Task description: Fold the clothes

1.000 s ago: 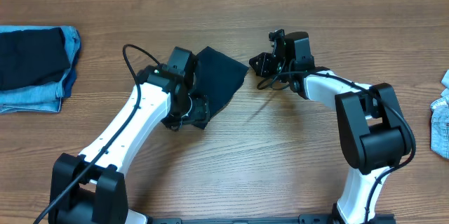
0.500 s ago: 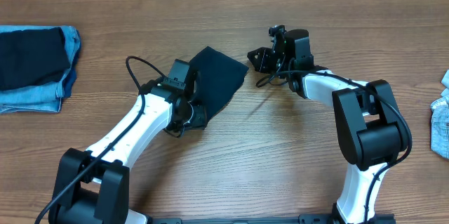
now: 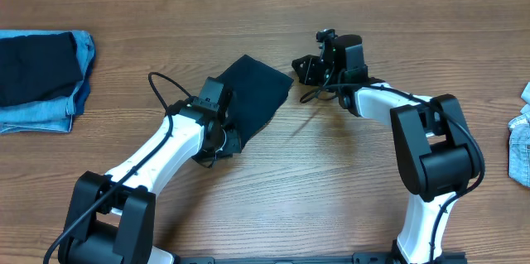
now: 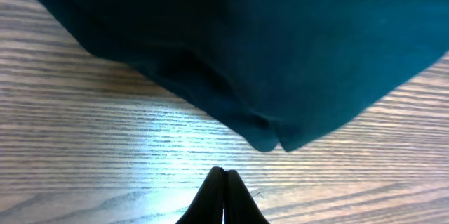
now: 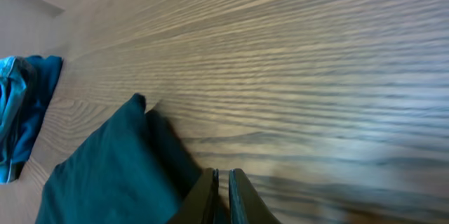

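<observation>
Left jaws are closed on nothing, their tips just short of the cloth's [image 4: 280, 41] near corner. Right jaws are all but closed and also empty, just beside the corner nearest that arm. The cloth lies flat on the desk [image 3: 273, 189] between the arms, apparently folded. For another fold, open both jaws first, pinch matching corners through every layer, then lift together so the edges align.

The 2 arms, left arm [image 3: 157, 152] and right arm [image 3: 381, 100], pair white tubular links with bulky black joints. A thin black cable [image 3: 157, 90] loops beside the left arm. The left gripper [image 4: 224, 172] is black and tapered.
</observation>
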Robot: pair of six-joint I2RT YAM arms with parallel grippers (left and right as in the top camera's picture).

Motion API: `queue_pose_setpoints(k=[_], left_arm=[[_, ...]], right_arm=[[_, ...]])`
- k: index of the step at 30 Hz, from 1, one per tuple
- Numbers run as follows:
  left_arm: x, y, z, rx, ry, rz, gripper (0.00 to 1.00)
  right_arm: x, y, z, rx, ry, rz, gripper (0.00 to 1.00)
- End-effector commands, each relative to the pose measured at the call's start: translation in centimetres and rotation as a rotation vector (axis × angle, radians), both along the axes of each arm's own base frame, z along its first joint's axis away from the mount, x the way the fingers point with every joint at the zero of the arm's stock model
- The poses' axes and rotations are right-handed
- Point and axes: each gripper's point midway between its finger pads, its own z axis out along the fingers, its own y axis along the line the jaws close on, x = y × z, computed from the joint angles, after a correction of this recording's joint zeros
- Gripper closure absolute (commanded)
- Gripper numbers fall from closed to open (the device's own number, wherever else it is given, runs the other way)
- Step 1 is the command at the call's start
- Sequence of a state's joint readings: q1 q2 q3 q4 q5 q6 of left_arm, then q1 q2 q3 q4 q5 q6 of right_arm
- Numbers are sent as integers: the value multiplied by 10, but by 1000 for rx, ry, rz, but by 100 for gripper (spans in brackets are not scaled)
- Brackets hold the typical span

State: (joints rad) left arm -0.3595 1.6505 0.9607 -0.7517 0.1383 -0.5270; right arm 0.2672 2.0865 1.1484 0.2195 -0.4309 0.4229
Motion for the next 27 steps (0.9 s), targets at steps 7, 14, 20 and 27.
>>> queue_pose_setpoints(k=[7,14,20,27], left_arm=[[14,7,-11,34,-72,48,96],[37,24,-8,68,-152,87,96],[44,41,-8,76,-163,102,96],[48,49,-7,99,-182,84,96]], right_arm=[[-26,28,-33,-6,162,18,92],[-64,23,-52,-31,365,45,96],[-83,4,-38,-115,439,-7,96],[-118,-20,-6,-227,522,-56,96]])
